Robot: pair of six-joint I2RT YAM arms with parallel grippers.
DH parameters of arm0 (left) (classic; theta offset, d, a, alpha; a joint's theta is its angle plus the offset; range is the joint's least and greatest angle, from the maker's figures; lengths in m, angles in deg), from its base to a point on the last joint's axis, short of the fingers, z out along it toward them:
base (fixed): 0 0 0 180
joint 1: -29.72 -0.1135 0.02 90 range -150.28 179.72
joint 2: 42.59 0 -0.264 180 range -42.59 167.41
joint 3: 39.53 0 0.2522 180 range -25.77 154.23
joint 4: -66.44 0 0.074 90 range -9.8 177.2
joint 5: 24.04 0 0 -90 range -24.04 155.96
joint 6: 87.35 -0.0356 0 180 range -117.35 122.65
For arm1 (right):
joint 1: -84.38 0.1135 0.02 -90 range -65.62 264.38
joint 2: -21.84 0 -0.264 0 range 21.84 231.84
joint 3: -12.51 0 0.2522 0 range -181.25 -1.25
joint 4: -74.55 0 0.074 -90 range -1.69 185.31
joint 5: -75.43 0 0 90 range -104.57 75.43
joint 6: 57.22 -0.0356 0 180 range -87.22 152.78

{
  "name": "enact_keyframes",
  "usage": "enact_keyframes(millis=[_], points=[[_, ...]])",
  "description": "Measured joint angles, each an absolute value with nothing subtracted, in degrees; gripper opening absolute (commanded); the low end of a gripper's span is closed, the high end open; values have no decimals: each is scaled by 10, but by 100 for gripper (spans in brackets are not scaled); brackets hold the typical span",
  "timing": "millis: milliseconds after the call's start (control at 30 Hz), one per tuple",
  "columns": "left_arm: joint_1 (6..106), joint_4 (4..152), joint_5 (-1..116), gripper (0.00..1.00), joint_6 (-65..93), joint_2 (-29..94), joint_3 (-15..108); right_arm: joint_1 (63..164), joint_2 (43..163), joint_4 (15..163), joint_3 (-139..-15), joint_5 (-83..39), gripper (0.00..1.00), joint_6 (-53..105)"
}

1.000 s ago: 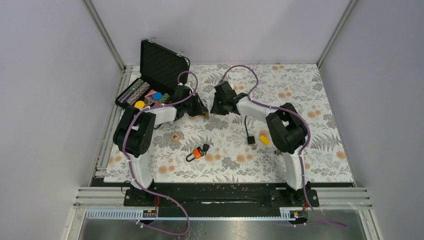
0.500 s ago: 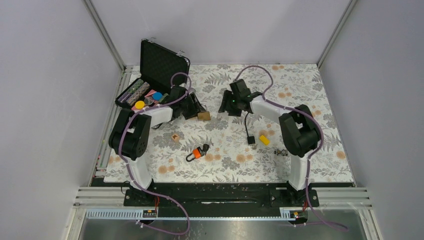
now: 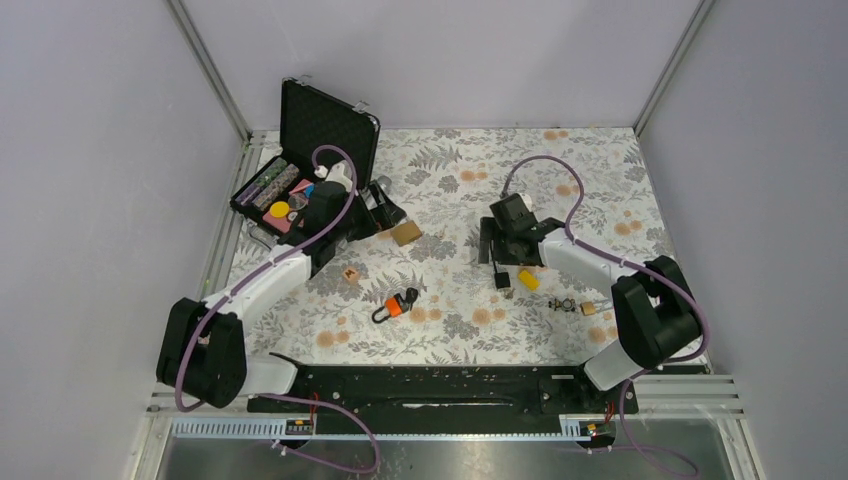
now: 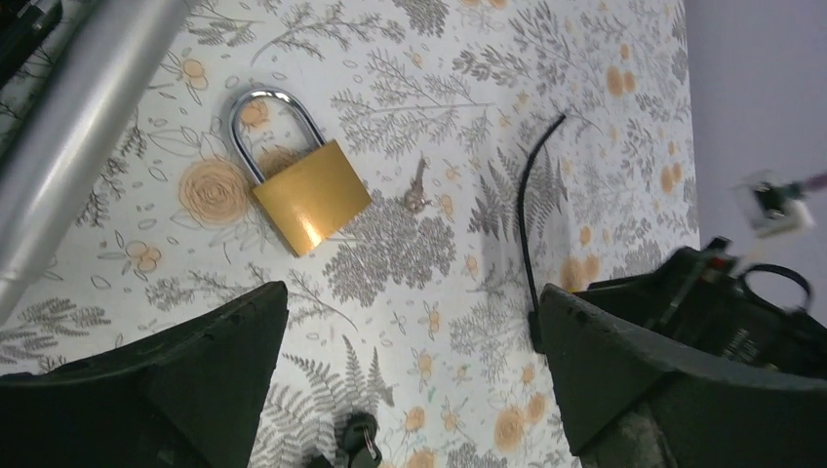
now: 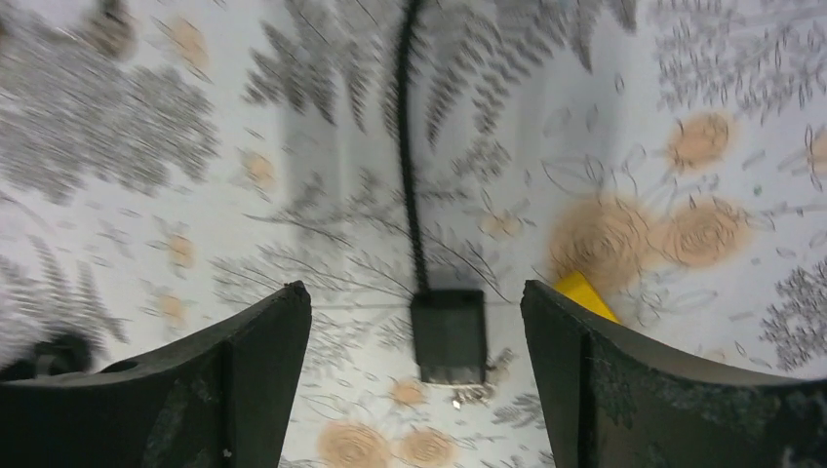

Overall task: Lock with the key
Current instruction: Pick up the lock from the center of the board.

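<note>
The brass padlock [image 4: 312, 198] lies flat on the counter [image 3: 600, 180], touched by neither arm. It has a smooth, squarish golden body that catches the light and a polished steel shackle. Both shackle legs look seated in the body, so the lock appears closed. I see no key in it, though the keyway is hidden. A small dull speck just right of the padlock may be a key or just part of the print; it is too small to tell. As I judge it, the locking looks finished or nearly so, with at most a check of the shackle left.

The left gripper [image 4: 410, 302] hovers just to the left of the padlock, jaws spread wide and holding nothing. The right gripper [image 5: 414, 292] is well to the padlock's right, jaws likewise wide apart and empty, above the boxy plug of a thin black cable [image 5: 410, 146]. A yellow block [image 5: 583, 291] lies beside that plug. Nearer than the padlock sits an orange-and-black lock [image 3: 393, 306]. To its left stands an open black case [image 3: 325, 125] lined with ribbed foam. The counter's covering is a matte floral print.
</note>
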State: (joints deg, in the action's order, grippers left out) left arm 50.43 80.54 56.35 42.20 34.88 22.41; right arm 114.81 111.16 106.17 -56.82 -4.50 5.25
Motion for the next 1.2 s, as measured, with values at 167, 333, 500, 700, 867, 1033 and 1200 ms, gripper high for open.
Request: enact_keyframes(millis=[167, 333, 500, 700, 867, 1033, 1200], points=[[528, 806, 571, 99, 419, 293, 190, 1148, 1111, 1090, -526, -45, 70, 75], [546, 806, 572, 99, 419, 265, 173, 1149, 1143, 1099, -529, -59, 63, 102], [551, 806, 573, 99, 419, 260, 167, 1152, 1182, 1112, -558, -62, 44, 119], [564, 797, 576, 99, 428, 250, 152, 1156, 1189, 1118, -567, -65, 23, 118], [614, 761, 576, 99, 439, 251, 133, 1158, 1160, 1088, -542, -112, 23, 77], [689, 704, 571, 99, 451, 283, 127, 1164, 1042, 974, -442, -196, 25, -57], [748, 648, 557, 96, 462, 356, 127, 1183, 969, 867, -369, -228, 26, -191]])
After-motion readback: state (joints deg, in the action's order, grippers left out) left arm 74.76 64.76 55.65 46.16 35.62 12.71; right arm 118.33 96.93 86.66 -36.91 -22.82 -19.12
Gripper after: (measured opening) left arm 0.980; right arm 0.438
